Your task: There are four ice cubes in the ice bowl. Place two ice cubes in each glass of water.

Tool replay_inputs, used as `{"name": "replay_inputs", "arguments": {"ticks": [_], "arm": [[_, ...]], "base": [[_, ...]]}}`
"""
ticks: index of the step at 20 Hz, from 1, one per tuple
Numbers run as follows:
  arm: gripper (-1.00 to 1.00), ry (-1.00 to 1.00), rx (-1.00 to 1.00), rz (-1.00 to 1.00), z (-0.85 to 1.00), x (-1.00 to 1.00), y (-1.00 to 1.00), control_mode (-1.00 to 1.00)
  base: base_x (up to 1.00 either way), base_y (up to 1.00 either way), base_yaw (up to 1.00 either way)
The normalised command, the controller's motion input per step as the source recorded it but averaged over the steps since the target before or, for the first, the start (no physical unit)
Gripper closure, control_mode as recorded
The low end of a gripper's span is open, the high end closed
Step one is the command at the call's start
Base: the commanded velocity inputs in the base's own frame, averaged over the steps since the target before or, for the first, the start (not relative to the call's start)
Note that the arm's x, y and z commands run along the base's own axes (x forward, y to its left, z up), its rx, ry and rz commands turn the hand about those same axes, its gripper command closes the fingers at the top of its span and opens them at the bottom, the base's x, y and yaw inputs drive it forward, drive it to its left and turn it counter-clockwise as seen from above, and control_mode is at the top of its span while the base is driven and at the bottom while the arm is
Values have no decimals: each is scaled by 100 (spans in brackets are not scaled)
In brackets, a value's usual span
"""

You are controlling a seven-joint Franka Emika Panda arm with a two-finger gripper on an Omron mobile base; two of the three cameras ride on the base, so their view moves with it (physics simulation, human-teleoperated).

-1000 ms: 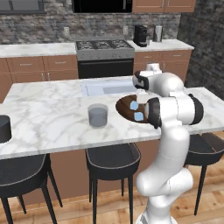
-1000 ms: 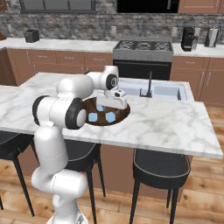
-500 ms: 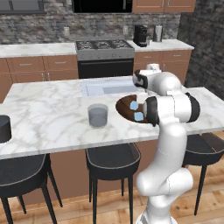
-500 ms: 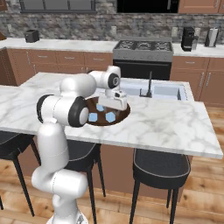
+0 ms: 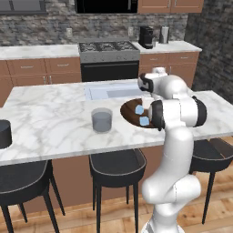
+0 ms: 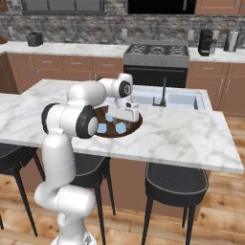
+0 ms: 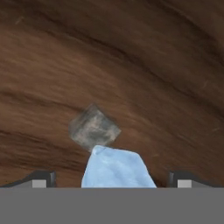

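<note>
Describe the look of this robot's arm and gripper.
The arm is glossy white, built of rounded tubular links with dark grey to black bands at the joints. The gripper has a boxy white body and two small dark finger tips with pale grey ends. No cables or markings visible.

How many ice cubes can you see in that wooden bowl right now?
4: two near the front of the ice bowl, one farther back, and one clear, greyish one.

Counted: three pale blue ice cubes [image 6: 120, 128] and one clear, greyish one visible in one dark-brown wooden bowl [image 6: 135, 125]; two tumblers, one see-through grey [image 5: 102, 120], one black [image 5: 3, 134].
</note>
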Motion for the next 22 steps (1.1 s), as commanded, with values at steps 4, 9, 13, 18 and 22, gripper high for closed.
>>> {"name": "replay_inputs", "arguments": {"ticks": [4, 9, 13, 18, 22], "arm": [[-100, 0, 0, 0, -3, -32, 0, -100], [-100, 0, 0, 0, -7, -2, 1, -100], [-100, 0, 0, 0, -16, 2, 2, -100], [100, 1, 0, 0, -10, 0, 0, -100], [100, 0, 0, 0, 0, 0, 0, -100]], "base": [[0, 0, 0], [0, 0, 0], [0, 0, 0], [0, 0, 0], [0, 0, 0]]}}
